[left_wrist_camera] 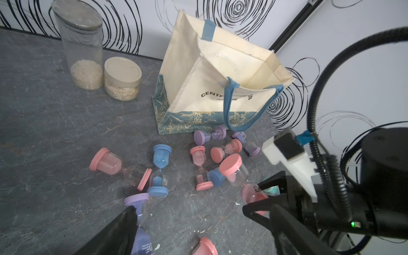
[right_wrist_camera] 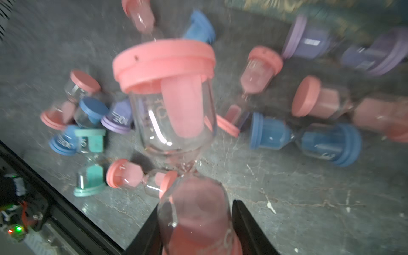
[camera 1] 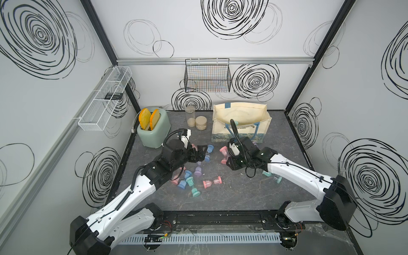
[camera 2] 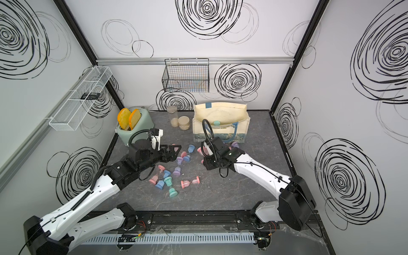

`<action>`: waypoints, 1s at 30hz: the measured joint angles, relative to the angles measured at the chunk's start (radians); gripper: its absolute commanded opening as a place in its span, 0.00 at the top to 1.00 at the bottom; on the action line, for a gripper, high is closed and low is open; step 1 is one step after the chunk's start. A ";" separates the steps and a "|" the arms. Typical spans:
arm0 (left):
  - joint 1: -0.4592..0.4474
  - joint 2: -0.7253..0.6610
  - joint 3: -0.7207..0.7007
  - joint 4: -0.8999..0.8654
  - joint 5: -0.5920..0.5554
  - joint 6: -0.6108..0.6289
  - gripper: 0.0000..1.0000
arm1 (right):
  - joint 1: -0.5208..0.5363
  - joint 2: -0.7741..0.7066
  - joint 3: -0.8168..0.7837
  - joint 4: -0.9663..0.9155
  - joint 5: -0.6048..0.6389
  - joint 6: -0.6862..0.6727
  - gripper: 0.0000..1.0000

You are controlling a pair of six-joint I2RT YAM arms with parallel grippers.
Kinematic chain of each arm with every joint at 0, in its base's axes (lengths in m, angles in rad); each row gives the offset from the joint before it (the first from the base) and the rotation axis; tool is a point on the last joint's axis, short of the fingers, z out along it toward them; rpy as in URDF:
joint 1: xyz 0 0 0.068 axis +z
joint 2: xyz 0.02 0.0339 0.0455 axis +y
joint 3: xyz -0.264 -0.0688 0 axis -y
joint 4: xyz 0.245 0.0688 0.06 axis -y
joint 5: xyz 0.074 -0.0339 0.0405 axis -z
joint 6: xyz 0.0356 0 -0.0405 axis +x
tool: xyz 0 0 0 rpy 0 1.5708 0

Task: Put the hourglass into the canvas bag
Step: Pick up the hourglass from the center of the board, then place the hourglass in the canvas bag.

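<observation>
Hourglass [right_wrist_camera: 174, 106] with pink caps and pink sand is clamped in your right gripper [right_wrist_camera: 196, 231]. The jaws are closed on one bulb and the free cap points away from the wrist. You hold it on the near side of the canvas bag [camera 1: 242, 111], outside it, close to the bag's near left corner. A teal hourglass [camera 1: 235, 122] lies inside the bag. Your left gripper [camera 1: 204, 152] is wide open and holds nothing, above loose hourglasses [camera 1: 207, 183] scattered on the grey table [camera 1: 242, 198]. Two jars [camera 1: 201, 123] and a toaster [camera 1: 157, 132] stand far left.
</observation>
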 measured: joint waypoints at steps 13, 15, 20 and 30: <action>0.000 0.150 0.150 0.072 0.041 0.000 0.04 | -0.261 0.061 0.356 0.036 0.010 -0.066 0.65; -0.004 0.182 0.170 0.088 0.047 0.000 0.04 | -0.289 0.113 0.404 0.043 0.016 -0.072 0.65; -0.015 0.268 0.222 0.122 0.061 0.000 0.04 | -0.337 0.258 0.503 0.047 0.032 -0.087 0.66; -0.028 0.414 0.275 0.173 0.094 0.000 0.04 | -0.378 0.443 0.628 0.043 0.053 -0.104 0.67</action>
